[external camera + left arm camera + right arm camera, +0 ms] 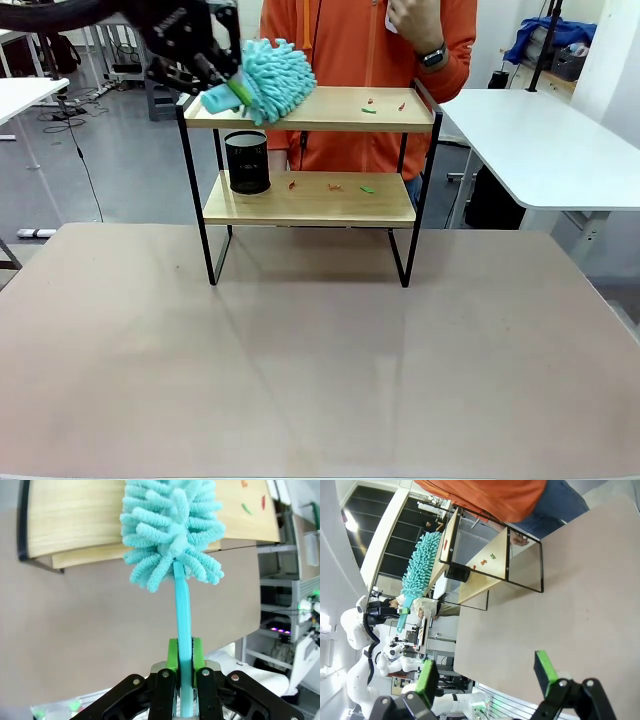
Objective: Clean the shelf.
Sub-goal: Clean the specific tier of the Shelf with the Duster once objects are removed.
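The shelf stands on the brown table, its four thin black legs planted on the tabletop and its two light wooden boards one above the other.

The left gripper hangs at the shelf's upper left corner. Its green-padded fingers are pinched narrow on the slim handle of a turquoise duster. The handle runs straight out from between the pads toward the shelf. The duster's fluffy head lies over the left end of the shelf's top board and overlaps its front edge. Whether the strands press on the wood or float just above it cannot be told.

Toward the right end of that top board lie a few small scraps, two red and one green, well apart from the duster head.

On the shelf's lower board a black mesh cup stands upright at the left end. More bits, reddish ones and a green one, are scattered along the board to the right of the cup.

Just behind the shelf stands a person in an orange jacket, with one hand raised and a dark watch on its wrist. A white table sits to the shelf's right.

The right gripper is well apart from the shelf, with bare tabletop between them. Its fingers are spread wide and nothing is between the pads.
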